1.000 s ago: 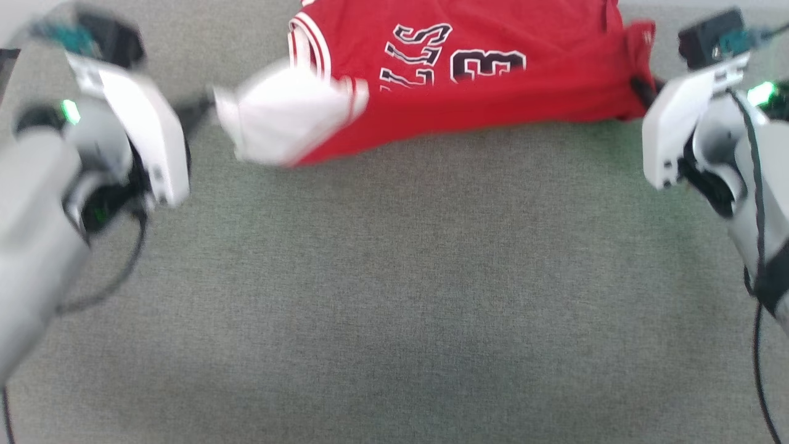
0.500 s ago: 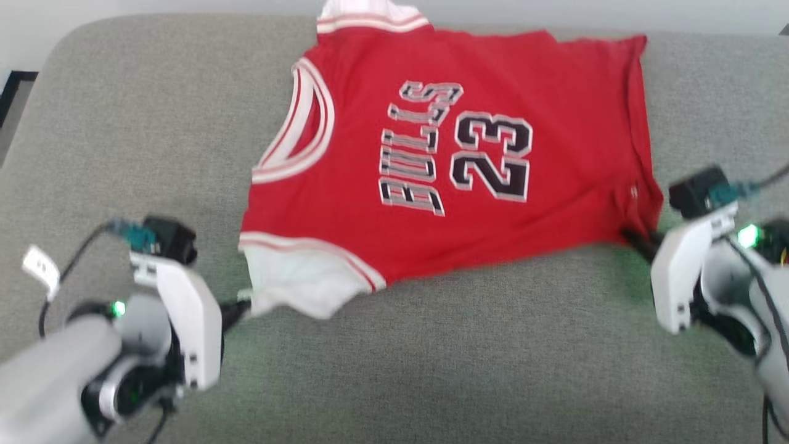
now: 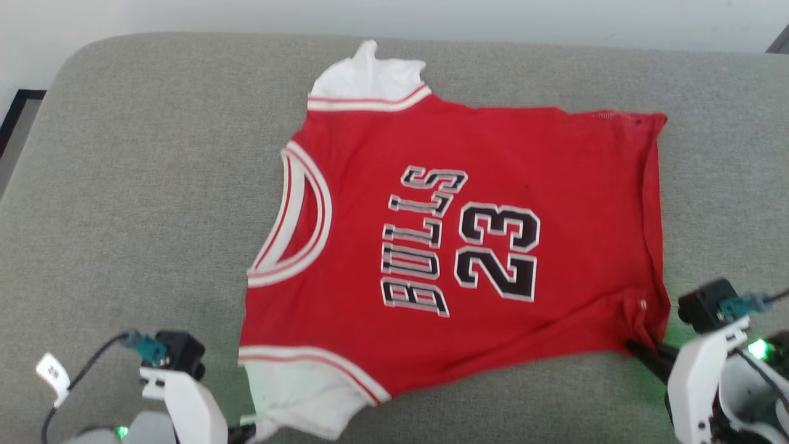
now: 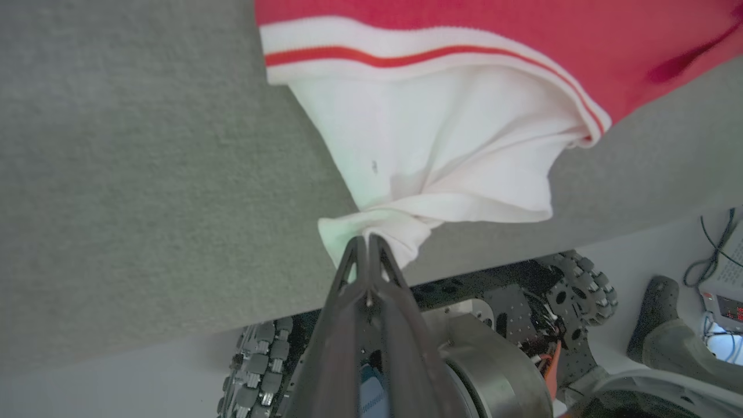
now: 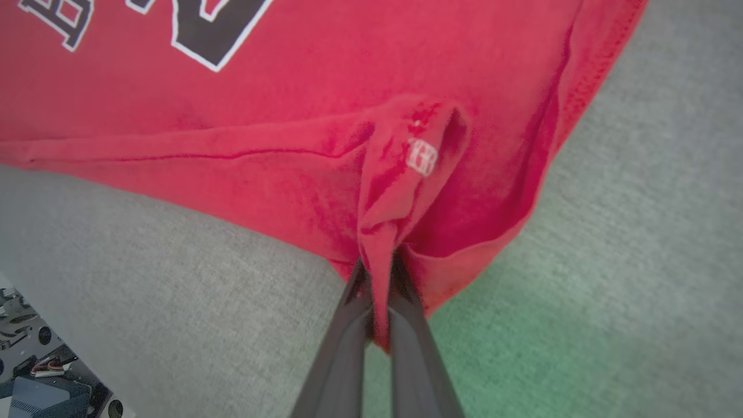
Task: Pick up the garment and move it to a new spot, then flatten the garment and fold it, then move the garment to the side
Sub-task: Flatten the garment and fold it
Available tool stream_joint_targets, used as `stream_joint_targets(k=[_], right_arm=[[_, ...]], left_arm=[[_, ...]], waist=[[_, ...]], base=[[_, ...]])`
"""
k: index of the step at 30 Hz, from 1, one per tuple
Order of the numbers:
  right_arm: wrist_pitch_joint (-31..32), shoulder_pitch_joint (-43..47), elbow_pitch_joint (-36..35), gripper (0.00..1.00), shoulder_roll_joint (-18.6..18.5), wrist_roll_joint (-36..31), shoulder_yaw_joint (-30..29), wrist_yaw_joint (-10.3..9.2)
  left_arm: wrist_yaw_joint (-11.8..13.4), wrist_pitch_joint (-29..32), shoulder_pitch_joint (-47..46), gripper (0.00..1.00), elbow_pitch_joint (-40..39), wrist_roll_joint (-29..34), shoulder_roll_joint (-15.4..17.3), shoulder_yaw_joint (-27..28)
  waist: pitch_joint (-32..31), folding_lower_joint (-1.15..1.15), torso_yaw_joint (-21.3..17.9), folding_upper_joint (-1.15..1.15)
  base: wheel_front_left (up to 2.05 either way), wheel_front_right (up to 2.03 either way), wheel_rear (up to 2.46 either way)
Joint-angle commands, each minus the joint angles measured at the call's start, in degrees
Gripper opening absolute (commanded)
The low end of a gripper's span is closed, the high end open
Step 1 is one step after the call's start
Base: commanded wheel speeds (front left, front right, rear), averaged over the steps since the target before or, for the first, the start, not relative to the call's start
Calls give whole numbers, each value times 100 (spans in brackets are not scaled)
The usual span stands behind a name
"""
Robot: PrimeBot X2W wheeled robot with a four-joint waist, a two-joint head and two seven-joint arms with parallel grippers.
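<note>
The head view's bottom edge cuts off my left gripper (image 3: 245, 430), and my right gripper (image 3: 638, 348) runs off the lower corner. In my right wrist view the jersey (image 5: 302, 98) has its print (image 5: 215, 29) cropped, and the small white hem tag (image 5: 422, 158) is unreadable.

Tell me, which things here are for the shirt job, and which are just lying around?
For the job:
- garment, spread out flat
- left gripper, shut on its white sleeve
- right gripper, shut on its red bottom corner

Just lying about:
- grey cushion underneath
- robot's wheel
- box with red digits
- white tag on a cable
</note>
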Motion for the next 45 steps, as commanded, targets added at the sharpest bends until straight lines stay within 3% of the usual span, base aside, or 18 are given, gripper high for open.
stream_joint_targets(k=[1,11,19,25,31,38,45], right_arm=[[44,172,-61,0,16,6,-60,-4],[102,747,-836,0,463,-303,-1081,-4],[433,534,-1321,0,944,-756,-1571,-4],[630,56,-1305,0,1314,-1146,-1880,-4],[791,-493,-1030,0,1587,-1492,-1992,-4],[1009,-1019,-424,0,1884,-1791,-1950,-4],[1354,-1472,286,0,2193,-1971,-1830,-4]], left_arm=[[71,6,111,0,-51,-117,71,2],[201,-5,-431,0,-479,301,592,313],[-138,349,-1373,0,-211,783,740,628],[-663,673,-2244,0,507,1187,345,750],[-1250,885,-2978,0,1525,1526,-289,692],[-1910,1001,-3529,0,2925,1716,-1089,514],[-2383,1170,-3753,0,4337,1636,-1756,366]], waist=[[-1,0,-13,0],[59,0,-48,0],[194,0,-191,0],[369,0,-302,0],[608,0,-399,0],[913,0,-506,0],[1097,0,-608,0]], base=[[0,0,0],[0,0,0],[0,0,0],[0,0,0],[0,0,0],[0,0,0],[0,0,0]])
